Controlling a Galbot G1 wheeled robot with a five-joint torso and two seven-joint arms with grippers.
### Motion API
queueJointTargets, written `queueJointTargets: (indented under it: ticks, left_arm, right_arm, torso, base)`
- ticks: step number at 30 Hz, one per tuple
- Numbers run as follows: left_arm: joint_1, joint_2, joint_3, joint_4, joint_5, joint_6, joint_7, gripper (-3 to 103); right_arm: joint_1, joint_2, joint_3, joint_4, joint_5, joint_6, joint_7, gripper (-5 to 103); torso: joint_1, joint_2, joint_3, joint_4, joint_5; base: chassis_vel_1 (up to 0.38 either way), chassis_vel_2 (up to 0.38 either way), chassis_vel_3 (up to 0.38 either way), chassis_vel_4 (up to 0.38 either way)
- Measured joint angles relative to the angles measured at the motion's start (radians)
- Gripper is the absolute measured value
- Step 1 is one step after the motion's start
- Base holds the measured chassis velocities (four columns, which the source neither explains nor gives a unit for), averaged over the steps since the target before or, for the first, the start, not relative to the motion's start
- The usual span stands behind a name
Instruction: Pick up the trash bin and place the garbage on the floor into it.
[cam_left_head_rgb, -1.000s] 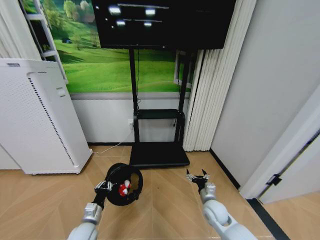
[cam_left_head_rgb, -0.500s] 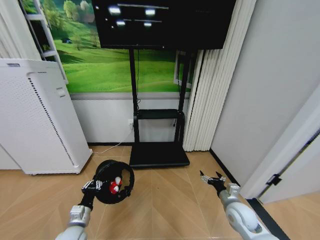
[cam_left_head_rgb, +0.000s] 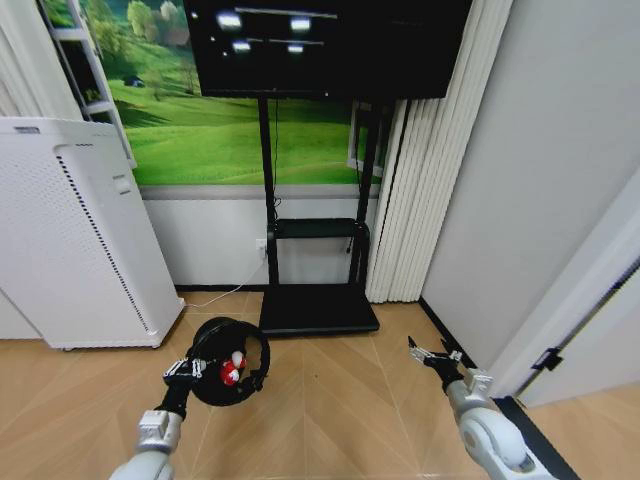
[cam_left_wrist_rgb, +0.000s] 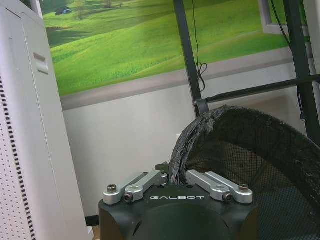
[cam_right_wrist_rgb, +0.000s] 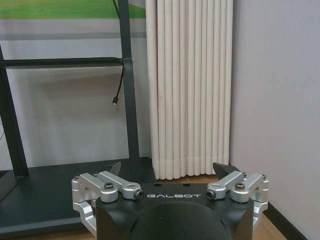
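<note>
A wooden floor in a chevron pattern runs to a far wall carrying a mural of green hills above a grey lower band. In front of it a black stand with a shelf and flat base holds a dark screen that reflects ceiling lights. A tall white perforated appliance stands on the left. White pleated curtains hang right of the stand, beside a plain grey wall and a door at the near right.

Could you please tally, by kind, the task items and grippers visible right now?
Trash bin, held at its rim by the left gripper: 1
Red-and-white garbage pieces inside the bin: 2
Grippers, counting the open, empty right gripper: 2
Total: 5
</note>
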Motion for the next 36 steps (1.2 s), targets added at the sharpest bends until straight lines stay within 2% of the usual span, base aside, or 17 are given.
queueJointTargets:
  ticks: [23,35,36]
  left_arm:
    - [-0.026,-0.012,0.022,0.027,0.003,0.007,0.000,5]
    - [-0.032,-0.016,0.026,0.034,0.007,0.005,-0.001,5]
    - [-0.032,-0.016,0.026,0.034,0.008,0.005,-0.001,5]
  right_arm:
    - [0.003,0.000,-0.004,-0.002,-0.002,-0.006,0.003,100]
    - [0.003,0.000,-0.005,-0.002,-0.002,-0.006,0.003,100]
    - [0.003,0.000,-0.005,-0.002,-0.002,-0.006,0.003,100]
  torso:
    - [0.000,0.000,0.000,-0.0001,0.0000]
    - [0.000,0.000,0.000,0.0002,-0.0007]
    - [0.000,0.000,0.000,-0.0002,0.0006]
  base:
    - [0.006,0.005,-0.003,-0.005]
    - [0.165,0.176,-0.166,-0.164]
    - [0.248,0.254,-0.256,-0.250]
